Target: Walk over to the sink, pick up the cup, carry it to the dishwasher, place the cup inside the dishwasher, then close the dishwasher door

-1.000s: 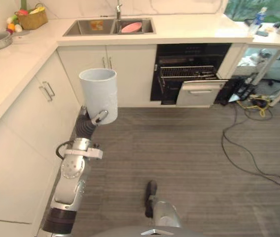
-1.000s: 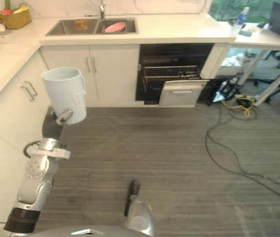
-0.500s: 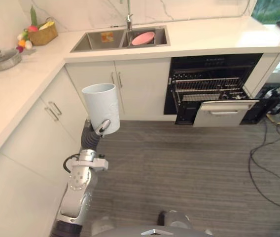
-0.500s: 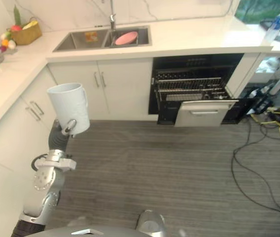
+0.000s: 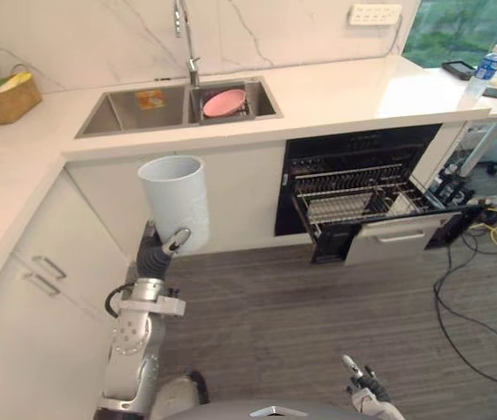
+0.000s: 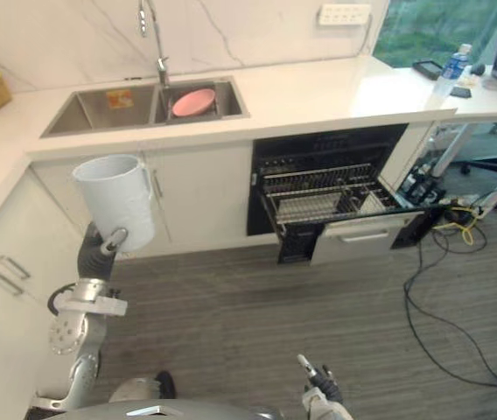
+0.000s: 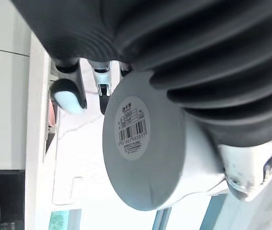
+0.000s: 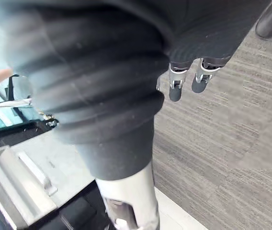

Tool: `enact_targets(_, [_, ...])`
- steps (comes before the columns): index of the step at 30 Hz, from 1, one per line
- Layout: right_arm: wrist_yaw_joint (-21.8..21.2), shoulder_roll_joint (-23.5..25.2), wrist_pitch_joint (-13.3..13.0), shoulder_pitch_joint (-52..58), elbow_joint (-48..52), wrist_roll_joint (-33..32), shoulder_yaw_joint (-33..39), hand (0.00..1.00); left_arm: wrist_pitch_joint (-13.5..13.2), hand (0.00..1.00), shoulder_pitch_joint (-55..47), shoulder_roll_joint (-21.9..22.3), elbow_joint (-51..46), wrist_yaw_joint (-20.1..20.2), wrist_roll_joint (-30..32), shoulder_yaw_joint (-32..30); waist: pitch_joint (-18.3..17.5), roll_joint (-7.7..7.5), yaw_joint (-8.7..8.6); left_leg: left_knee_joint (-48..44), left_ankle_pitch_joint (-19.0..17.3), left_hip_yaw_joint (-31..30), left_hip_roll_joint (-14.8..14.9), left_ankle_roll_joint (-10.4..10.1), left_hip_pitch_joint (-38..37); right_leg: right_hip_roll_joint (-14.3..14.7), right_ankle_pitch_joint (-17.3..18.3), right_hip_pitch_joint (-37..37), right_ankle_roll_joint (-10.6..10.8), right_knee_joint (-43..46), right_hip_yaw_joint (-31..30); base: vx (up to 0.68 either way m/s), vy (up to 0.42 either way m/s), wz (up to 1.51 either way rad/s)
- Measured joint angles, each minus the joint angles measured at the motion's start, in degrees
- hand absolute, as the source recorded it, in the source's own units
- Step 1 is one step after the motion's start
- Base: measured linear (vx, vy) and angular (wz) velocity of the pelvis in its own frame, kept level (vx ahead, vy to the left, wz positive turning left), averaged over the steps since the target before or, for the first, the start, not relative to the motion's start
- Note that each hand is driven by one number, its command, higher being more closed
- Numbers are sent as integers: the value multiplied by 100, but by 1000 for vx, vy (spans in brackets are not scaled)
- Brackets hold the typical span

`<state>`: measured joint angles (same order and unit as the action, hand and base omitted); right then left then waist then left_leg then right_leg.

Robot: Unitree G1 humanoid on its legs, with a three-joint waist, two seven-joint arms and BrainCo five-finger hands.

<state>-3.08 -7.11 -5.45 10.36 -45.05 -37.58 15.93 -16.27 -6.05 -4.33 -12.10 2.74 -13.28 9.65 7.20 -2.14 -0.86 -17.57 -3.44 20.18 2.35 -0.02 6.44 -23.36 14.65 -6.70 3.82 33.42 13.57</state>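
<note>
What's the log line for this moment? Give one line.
left hand: holding cup | right hand: empty, low | dishwasher: open

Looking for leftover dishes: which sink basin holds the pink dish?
The right-hand basin, nearer the dishwasher, holds the pink dish; the left basin has none.

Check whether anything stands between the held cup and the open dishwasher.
Nothing visible does. The left hand grips the cup above bare floor, and the dishwasher stands open to its right, rack pulled out.

Silver-grey arm; right hand under dark ribbed cover (dark fingertips).
</note>
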Motion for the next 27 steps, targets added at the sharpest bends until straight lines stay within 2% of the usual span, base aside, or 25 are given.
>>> enact_targets(1, [56,20,-54,36,245,170,5,0,-3,100,218,-25,0,-4,10,102,22,-82,-14,47,-141,76,-167,86,-200,-382,-483,404,-266,971,5,376,287,-5])
enact_targets(2, [85,34,-88,80,402,268,6,0,-3,100,309,-75,-4,-25,27,178,33,-109,-97,87,-236,109,-235,215,-404,-570,-722,648,-309,1599,-7,447,277,-6])
enact_targets(4, [95,69,-188,81,660,385,-4,0,-4,100,330,-157,-20,-139,116,212,60,-53,-201,199,-422,151,-226,297,-818,-619,-503,1000,-379,2483,138,316,139,-23])
enact_targets(5, [102,135,-308,152,1056,399,-11,0,-8,100,332,-161,-36,-239,115,230,90,39,-220,374,-477,227,-193,274,-1166,-570,-235,1213,-444,2715,394,301,127,-45])
enact_targets(6, [115,234,-359,271,1581,433,-25,0,-21,100,358,-174,-68,-336,115,235,87,115,-278,516,-520,336,-120,251,-1381,-412,-26,1484,-413,2511,649,293,109,-43])
enact_targets(7, [122,268,-384,331,1849,466,-54,0,-40,100,415,-188,-70,-388,115,231,92,147,-301,566,-547,364,-88,234,-1450,-307,31,1615,-366,2272,772,276,67,-33])
enact_targets(8, [193,337,-430,418,2330,612,-101,0,-62,100,596,-245,-73,-464,113,227,153,175,-323,611,-612,418,1,186,-1566,-64,55,1855,-358,1581,970,279,12,-31])
enact_targets(9, [267,378,-464,444,2763,722,-126,0,-80,100,778,-320,-75,-525,111,207,210,194,-329,612,-692,513,129,109,-1654,255,-80,2060,-327,640,1089,277,-13,-35])
enact_targets(10, [299,399,-486,444,2963,794,-123,0,-92,100,852,-395,-74,-561,110,174,227,199,-327,603,-732,579,193,68,-1696,419,-255,2163,-316,86,1109,276,-54,-38])
enact_targets(11, [344,440,-506,448,3274,890,-108,0,-117,100,938,-474,-74,-633,107,127,235,181,-326,592,-802,662,265,26,-1772,653,-632,2245,-265,-768,1117,359,-110,-41])
enact_targets(12, [378,442,-580,476,3817,1016,-104,0,-165,100,992,-628,-73,-733,106,28,263,48,-360,572,-981,774,250,-202,-1953,813,-1057,2215,-205,-1868,1194,305,-98,-37])
enact_targets(13, [388,432,-595,499,4032,1087,-97,0,-181,100,976,-674,-73,-781,105,2,267,-50,-380,564,-1082,790,196,-286,-2083,811,-1038,2185,-197,-1996,1232,443,-172,-34])
enact_targets(14, [445,388,-639,527,4414,1177,-57,0,-200,100,941,-690,-43,-869,104,-45,260,-187,-421,440,-1328,761,142,-476,-2299,776,-1284,2152,-339,-1912,1141,417,-157,-18])
enact_targets(16, [515,309,-712,528,4813,1332,161,0,-202,100,912,-447,-36,-976,102,67,197,27,-481,245,-1618,679,398,-523,-2363,857,-1345,2259,-295,-1360,1119,414,-155,-4])
enact_targets(18, [691,309,-798,500,5124,1360,448,0,-221,100,965,-291,-45,-998,109,275,136,284,-593,171,-1850,558,700,-646,-2449,1082,-1329,2325,-320,-899,1053,350,-148,20])
enact_targets(19, [751,297,-841,491,5301,1391,619,0,-222,100,990,-202,-45,-999,117,384,105,416,-591,184,-1985,508,805,-632,-2565,1167,-1205,2368,-511,-576,1050,438,-181,11])
enact_targets(20, [749,290,-854,473,5387,1402,697,0,-222,100,988,-154,-44,-999,119,418,76,460,-580,179,-2037,511,859,-622,-2597,1186,-1103,2438,-626,-379,1067,369,-145,-9])
enact_targets(21, [751,275,-855,382,5477,1418,754,0,-223,100,1005,-107,-39,-1003,120,437,41,551,-583,180,-2055,535,921,-564,-2684,1182,-817,2520,-687,-28,1061,395,-138,-13])
enact_targets(22, [738,235,-853,248,5530,1414,779,0,-222,100,1031,-114,6,-1030,124,474,20,605,-607,-35,-1939,548,981,-523,-2723,1179,-499,2572,-699,311,1037,411,-163,-19])
enact_targets(23, [693,153,-827,170,5537,1368,779,0,-219,100,1031,-118,85,-1105,132,570,23,612,-597,-790,-1754,664,1212,-347,-2501,1229,-335,2495,-704,371,1042,399,-171,-19])
enact_targets(24, [673,140,-813,147,5538,1321,789,0,-219,100,1031,-116,130,-1133,140,619,27,627,-572,-1306,-1584,732,1387,-304,-2336,1284,-289,2394,-684,315,1031,380,-164,-15])
enact_targets(25, [605,127,-795,61,5539,1310,852,0,-195,100,1046,-115,198,-1165,184,662,82,690,-567,-2582,-1102,759,1894,-349,-1905,1465,-225,2059,-699,72,1061,354,-126,-9])
enact_targets(26, [504,45,-791,-32,5539,1311,901,0,-170,100,1061,-115,231,-1206,221,679,132,756,-545,-3911,-1022,432,2052,-479,-1311,1588,-187,1721,-762,-187,1057,394,-69,-6])
enact_targets(27, [446,-38,-792,-52,5543,1310,899,0,-170,100,1057,-125,264,-1221,221,672,186,706,-535,-4467,-1083,229,1942,-500,-922,1621,-187,1429,-779,-383,1055,305,-8,-7])
